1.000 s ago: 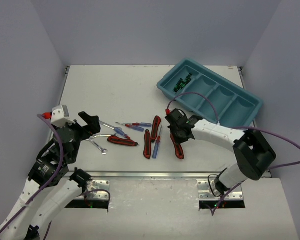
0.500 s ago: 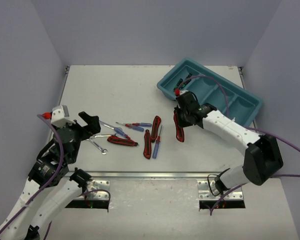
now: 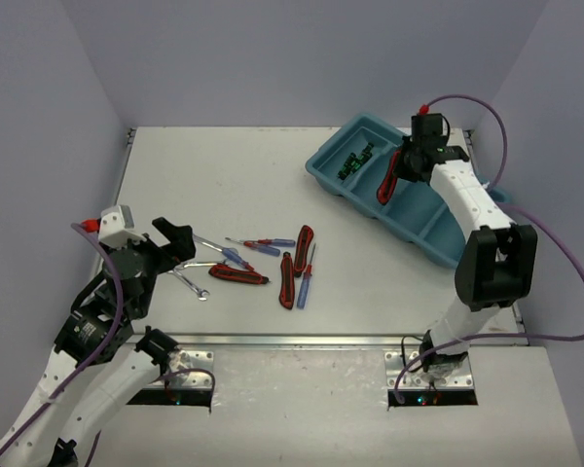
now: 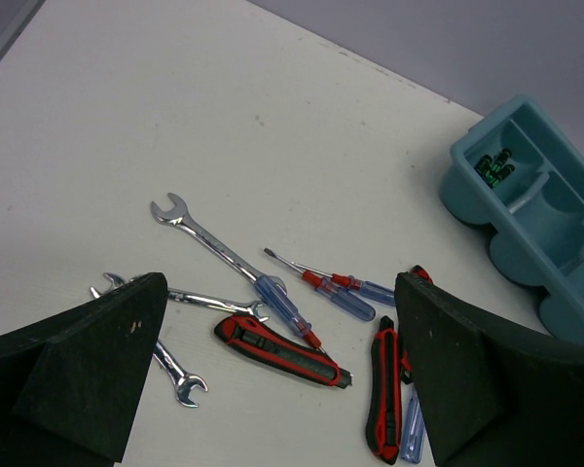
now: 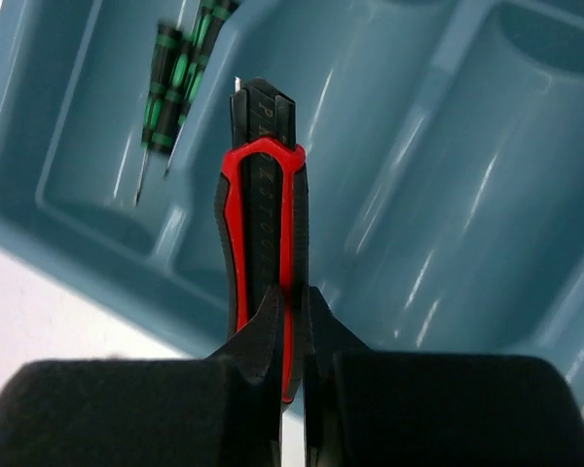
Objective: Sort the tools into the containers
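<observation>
My right gripper is shut on a red-and-black utility knife and holds it above the second compartment of the teal tray; the knife also shows in the right wrist view. Thin black-and-green screwdrivers lie in the tray's first compartment, also seen in the right wrist view. My left gripper is open and empty above the table's left side. Three utility knives, blue-and-red screwdrivers and silver wrenches lie mid-table, also in the left wrist view.
The tray stands at an angle at the back right, near the right wall. The loose tools cluster between the two arms. The left wrist view shows the tray's near end beyond the tools.
My right gripper has lifted one utility knife off the table and carried it back and to the right, over the tray. The left arm has not moved.
</observation>
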Tool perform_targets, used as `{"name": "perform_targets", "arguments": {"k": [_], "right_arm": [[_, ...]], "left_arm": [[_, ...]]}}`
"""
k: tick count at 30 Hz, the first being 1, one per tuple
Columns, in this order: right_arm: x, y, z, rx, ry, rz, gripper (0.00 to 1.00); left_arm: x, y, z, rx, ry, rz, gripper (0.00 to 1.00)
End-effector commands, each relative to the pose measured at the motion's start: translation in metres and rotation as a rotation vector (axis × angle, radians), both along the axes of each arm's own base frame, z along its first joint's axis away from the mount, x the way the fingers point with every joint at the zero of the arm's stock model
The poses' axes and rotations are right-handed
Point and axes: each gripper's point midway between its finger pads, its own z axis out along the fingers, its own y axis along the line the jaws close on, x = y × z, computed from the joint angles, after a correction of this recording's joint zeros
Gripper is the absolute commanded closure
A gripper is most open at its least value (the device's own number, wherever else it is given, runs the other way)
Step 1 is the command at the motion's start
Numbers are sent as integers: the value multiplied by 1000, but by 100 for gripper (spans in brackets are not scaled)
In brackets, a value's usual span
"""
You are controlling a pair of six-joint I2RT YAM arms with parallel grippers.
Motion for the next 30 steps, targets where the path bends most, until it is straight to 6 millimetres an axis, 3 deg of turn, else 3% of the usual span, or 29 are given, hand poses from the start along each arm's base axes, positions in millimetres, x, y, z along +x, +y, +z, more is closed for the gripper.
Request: {"name": "perform_targets", "arguments": {"k": [1,2,3,4,5,9,13,15,17,20,21,22,23,26,30], "right_arm": [[54,-17,23,166,-119,-116,100],[61,-20,15,172,-107,-125,98],[67,-22,16,174,-109,-132,89],[73,-24,19,170,-107,-148,71],[77,-25,20,168,-102,-157,60],[80,-23,16,177,-63,-151,48],[72,-9,36,189,-88,-86,43],[60,18,46,148,-92,30,43],[35,65,59,86,-89,189,43],[-28,124,46,-16,-17,382,43],[-35,131,43,-25,-25,387,42],[-66,151,28,-35,-16,437,42],[-84,163,20,-32,-18,460,40],[-134,211,-12,-3,-11,549,23],[-168,249,-45,-37,6,601,23]], "left_arm": [[2,1,10,-10,-41,5,0],[1,2,10,-11,-43,8,0],[1,2,11,-12,-45,9,0],[1,3,11,-12,-46,11,0],[1,3,11,-13,-46,12,0],[1,4,11,-13,-46,15,0],[1,3,11,-12,-45,16,0],[1,3,11,-10,-43,15,0],[1,3,11,-11,-43,17,0],[2,4,10,-8,-40,20,0],[2,4,10,-8,-40,20,0],[2,4,9,-8,-37,20,0],[2,3,9,-8,-36,18,0],[3,2,9,-5,-32,12,0],[4,2,7,1,-22,15,0]]}}
